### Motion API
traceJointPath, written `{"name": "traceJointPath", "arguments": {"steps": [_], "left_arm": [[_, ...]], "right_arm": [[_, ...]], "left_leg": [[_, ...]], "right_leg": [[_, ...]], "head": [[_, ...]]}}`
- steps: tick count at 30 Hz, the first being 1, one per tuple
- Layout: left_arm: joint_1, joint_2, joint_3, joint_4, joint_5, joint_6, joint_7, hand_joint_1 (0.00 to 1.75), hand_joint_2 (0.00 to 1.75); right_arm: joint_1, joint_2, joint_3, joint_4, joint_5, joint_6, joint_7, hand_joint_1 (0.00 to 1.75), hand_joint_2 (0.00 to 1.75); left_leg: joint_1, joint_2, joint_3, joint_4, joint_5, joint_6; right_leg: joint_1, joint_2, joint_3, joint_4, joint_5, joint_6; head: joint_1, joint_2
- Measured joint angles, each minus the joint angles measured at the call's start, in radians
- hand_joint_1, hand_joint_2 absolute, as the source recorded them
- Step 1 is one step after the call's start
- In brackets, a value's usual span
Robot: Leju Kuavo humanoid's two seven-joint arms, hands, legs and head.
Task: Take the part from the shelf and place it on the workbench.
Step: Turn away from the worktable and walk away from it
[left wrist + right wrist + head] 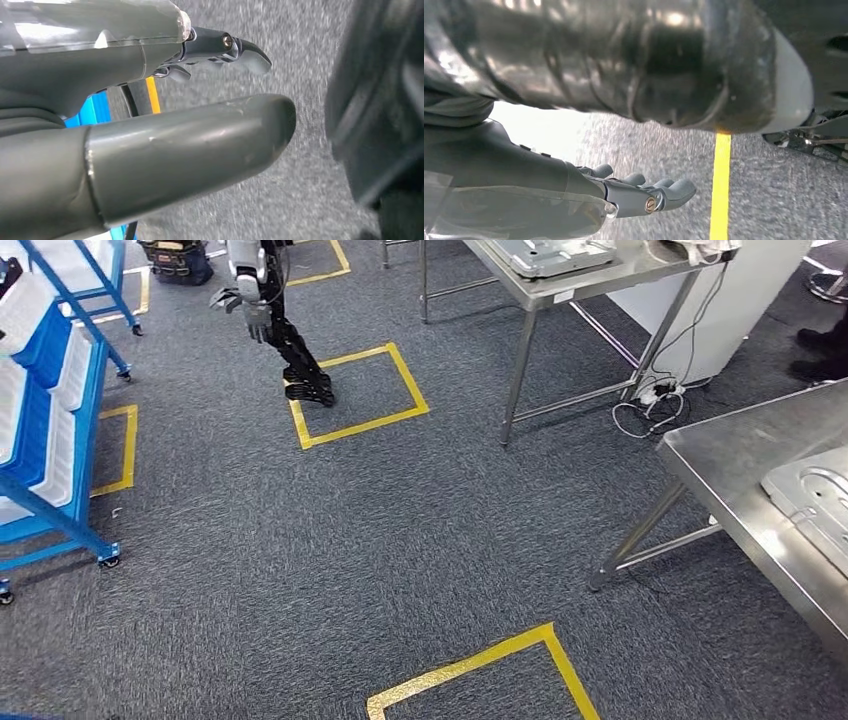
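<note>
Risk, bearing: I judge the worst slip from here is heading the wrong way; the blue shelf (45, 430) sits off at the left edge of my head view while the steel tabletop (730, 465) lies well apart at the right, with open carpet between, so a poor turn would leave me short of either
Risk, footing: yellow floor tape (480, 665) marks a box just ahead; stopping off that mark could put the shelf out of reach, I think
Risk, traffic: another robot (275, 325) stands by a taped square further off, and a cable (650, 405) trails under a far table; a drift that way could mean a bump or a snag
Risk, wrong pick: white trays (60, 370) line the shelf, and I cannot make out single parts in them from here
Part: I cannot pick out which piece is mine; a pressed metal plate (815, 505) already lies on the tabletop at the right edge, and whether it belongs to this job I cannot tell
Left hand: left hand (165, 115) hangs over the carpet, thumb and fingers (245, 50) apart and straight, nothing between them, touching nothing
Right hand: right hand (624, 192) also hangs low, fingers (679, 190) stretched out side by side above the carpet near a yellow stripe, holding nothing
Stage: I judge the fetch not yet begun, both hands idle
</note>
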Motion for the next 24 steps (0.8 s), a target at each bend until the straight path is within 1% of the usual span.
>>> {"name": "traceJointPath", "arguments": {"steps": [1, 2, 3, 4, 5, 6, 7, 8, 9, 10, 11, 12, 13, 14, 15, 16, 17, 18, 19, 20, 21, 22, 23, 24], "left_arm": [[0.001, 0.0, -0.001, 0.0, 0.0, 0.0, 0.0, 0.0, 0.0], [0.002, 0.0, -0.002, 0.0, -0.001, 0.0, 0.0, 0.0, 0.0], [0.003, 0.0, -0.002, 0.0, -0.001, 0.0, 0.0, 0.0, 0.0], [0.002, 0.0, -0.002, 0.0, -0.002, 0.0, 0.0, 0.0, 0.0], [0.002, 0.0, -0.003, 0.0, -0.002, 0.0, 0.0, 0.0, 0.0], [0.003, -0.001, -0.004, 0.0, -0.003, 0.0, 0.0, 0.0, 0.0], [0.005, -0.001, -0.005, 0.0, -0.004, 0.0, 0.0, 0.0, 0.0], [0.007, -0.001, -0.007, 0.0, -0.005, 0.0, 0.0, 0.0, 0.0], [0.008, -0.001, -0.008, 0.0, -0.006, 0.0, -0.001, 0.0, 0.0], [0.007, -0.002, -0.01, 0.0, -0.007, -0.001, -0.001, 0.0, 0.0], [0.005, -0.002, -0.012, 0.0, -0.009, -0.001, -0.001, 0.0, 0.0], [0.004, -0.002, -0.014, 0.0, -0.01, -0.001, -0.001, 0.0, 0.0], [0.004, -0.002, -0.016, 0.0, -0.011, -0.001, -0.002, 0.0, 0.0], [0.004, -0.002, -0.019, 0.0, -0.013, -0.001, -0.002, 0.0, 0.0], [0.004, -0.002, -0.021, 0.0, -0.013, -0.001, -0.002, 0.0, 0.0], [0.004, -0.003, -0.022, 0.0, -0.014, -0.001, -0.002, 0.0, 0.0], [0.003, -0.003, -0.024, 0.0, -0.014, -0.001, -0.003, 0.0, 0.0], [0.003, -0.004, -0.025, 0.0, -0.014, -0.001, -0.003, 0.0, 0.0], [0.002, -0.004, -0.025, 0.0, -0.014, -0.002, -0.003, 0.0, 0.0], [0.001, -0.004, -0.025, 0.0, -0.015, -0.002, -0.003, 0.0, 0.0], [0.001, -0.004, -0.026, 0.0, -0.016, -0.002, -0.003, 0.0, 0.0], [0.002, -0.004, -0.026, 0.0, -0.017, -0.002, -0.003, 0.0, 0.0], [0.004, -0.003, -0.026, 0.0, -0.017, -0.003, -0.003, 0.0, 0.0], [0.005, -0.003, -0.027, 0.001, -0.019, -0.003, -0.003, 0.0, 0.0]], "right_arm": [[-0.001, 0.0, 0.0, 0.0, 0.0, 0.0, 0.0, 0.0, 0.0], [-0.001, 0.001, 0.0, 0.0, 0.0, 0.0, 0.0, 0.0, 0.0], [-0.002, 0.001, 0.0, 0.0, 0.0, 0.0, 0.0, 0.0, 0.0], [-0.002, 0.001, 0.0, 0.0, 0.001, 0.0, 0.0, 0.0, 0.0], [-0.003, 0.002, 0.0, 0.0, 0.001, 0.0, 0.0, 0.0, 0.0], [-0.005, 0.002, 0.0, 0.0, 0.002, 0.0, 0.0, 0.0, 0.0], [-0.008, 0.002, 0.0, 0.0, 0.003, 0.0, 0.0, 0.0, 0.0], [-0.011, 0.002, 0.0, 0.0, 0.003, 0.0, 0.0, 0.0, 0.0], [-0.012, 0.002, 0.0, 0.0, 0.004, 0.0, 0.001, 0.0, 0.0], [-0.012, 0.002, 0.0, 0.0, 0.004, 0.0, 0.001, 0.0, 0.0], [-0.01, 0.002, 0.0, 0.0, 0.004, 0.0, 0.001, 0.0, 0.0], [-0.008, 0.002, 0.0, 0.0, 0.005, 0.0, 0.002, 0.0, 0.0], [-0.007, 0.002, 0.0, 0.0, 0.005, 0.001, 0.003, 0.0, 0.0], [-0.006, 0.002, 0.0, 0.0, 0.006, 0.001, 0.004, 0.0, 0.0], [-0.005, 0.002, 0.0, 0.0, 0.007, 0.001, 0.004, 0.0, 0.0], [-0.005, 0.002, 0.0, 0.0, 0.007, 0.001, 0.005, 0.0, 0.0], [-0.004, 0.002, 0.0, 0.0, 0.007, 0.001, 0.005, 0.0, 0.0], [-0.003, 0.002, 0.0, 0.0, 0.007, 0.001, 0.005, 0.0, 0.0], [-0.002, 0.002, 0.0, 0.0, 0.007, 0.001, 0.005, 0.0, 0.0], [-0.001, 0.002, 0.0, 0.001, 0.007, 0.002, 0.005, 0.0, 0.0], [-0.002, 0.002, 0.0, 0.001, 0.008, 0.002, 0.005, 0.0, 0.0], [-0.004, 0.002, 0.0, 0.002, 0.008, 0.002, 0.005, 0.0, 0.0], [-0.005, 0.001, 0.0, 0.002, 0.008, 0.003, 0.005, 0.0, 0.0], [-0.006, 0.001, 0.0, 0.002, 0.009, 0.003, 0.005, 0.0, 0.0]], "left_leg": [[0.001, 0.006, 0.029, -0.051, 0.032, 0.001], [0.0, 0.023, 0.07, -0.126, 0.066, 0.003], [-0.004, 0.041, 0.107, -0.195, 0.09, 0.008], [-0.008, 0.056, 0.133, -0.245, 0.103, 0.014], [-0.012, 0.063, 0.144, -0.268, 0.105, 0.02], [-0.015, 0.058, 0.143, -0.272, 0.102, 0.026], [-0.014, 0.047, 0.142, -0.274, 0.104, 0.032], [-0.012, 0.038, 0.143, -0.278, 0.106, 0.038], [-0.01, 0.029, 0.145, -0.283, 0.109, 0.044], [-0.007, 0.021, 0.149, -0.288, 0.113, 0.051], [-0.006, 0.013, 0.151, -0.29, 0.115, 0.055], [-0.006, 0.004, 0.15, -0.29, 0.115, 0.059], [-0.006, -0.007, 0.15, -0.289, 0.115, 0.06], [-0.006, -0.019, 0.15, -0.289, 0.115, 0.061], [-0.006, -0.033, 0.152, -0.288, 0.114, 0.061], [-0.006, -0.047, 0.155, -0.287, 0.113, 0.059], [-0.005, -0.061, 0.157, -0.285, 0.111, 0.057], [-0.005, -0.074, 0.157, -0.282, 0.108, 0.053], [-0.006, -0.085, 0.155, -0.277, 0.104, 0.047], [-0.007, -0.095, 0.151, -0.272, 0.102, 0.04], [-0.006, -0.105, 0.146, -0.27, 0.1, 0.033], [-0.006, -0.115, 0.144, -0.269, 0.1, 0.026], [-0.003, -0.116, 0.143, -0.268, 0.1, 0.021], [-0.003, -0.101, 0.139, -0.258, 0.093, 0.016]], "right_leg": [[0.0, -0.013, 0.004, 0.0, -0.003, 0.002], [0.001, -0.025, 0.009, 0.0, -0.006, 0.005], [0.003, -0.035, 0.013, 0.0, -0.01, 0.009], [0.005, -0.044, 0.017, 0.001, -0.013, 0.014], [0.007, -0.053, 0.019, 0.001, -0.016, 0.02], [0.008, -0.062, 0.021, 0.0, -0.018, 0.026], [0.008, -0.07, 0.025, -0.001, -0.019, 0.031], [0.007, -0.065, 0.028, 0.002, -0.024, 0.037], [0.006, -0.047, 0.026, 0.015, -0.036, 0.042], [0.005, -0.021, 0.013, 0.048, -0.059, 0.045], [0.003, 0.009, -0.014, 0.104, -0.091, 0.046], [0.003, 0.029, -0.05, 0.173, -0.124, 0.047], [0.003, 0.039, -0.086, 0.24, -0.147, 0.048], [0.003, 0.042, -0.112, 0.283, -0.154, 0.048], [0.002, 0.044, -0.121, 0.287, -0.137, 0.049], [0.0, 0.047, -0.11, 0.25, -0.1, 0.049], [-0.003, 0.055, -0.087, 0.19, -0.058, 0.048], [-0.006, 0.078, -0.06, 0.123, -0.025, 0.047], [-0.008, 0.098, -0.04, 0.071, -0.003, 0.045], [-0.008, 0.113, -0.029, 0.043, 0.005, 0.043], [-0.007, 0.122, -0.025, 0.031, 0.003, 0.04], [-0.005, 0.112, -0.025, 0.028, 0.005, 0.036], [-0.005, 0.1, -0.023, 0.026, 0.006, 0.029], [-0.006, 0.088, -0.02, 0.022, 0.007, 0.022]], "head": [[0.0, 0.0], [0.0, 0.0], [0.0, 0.0], [0.0, 0.0], [0.0, 0.0], [0.0, 0.0], [0.001, 0.0], [0.001, 0.0], [0.001, 0.0], [0.001, 0.0], [0.001, 0.0], [0.001, 0.0], [0.001, 0.0], [0.001, 0.0], [0.001, 0.0], [0.001, 0.0], [0.001, 0.0], [0.001, 0.0], [0.001, 0.0], [0.0, 0.0], [0.0, 0.0], [0.0, 0.0], [0.0, 0.0], [0.0, 0.0]]}}
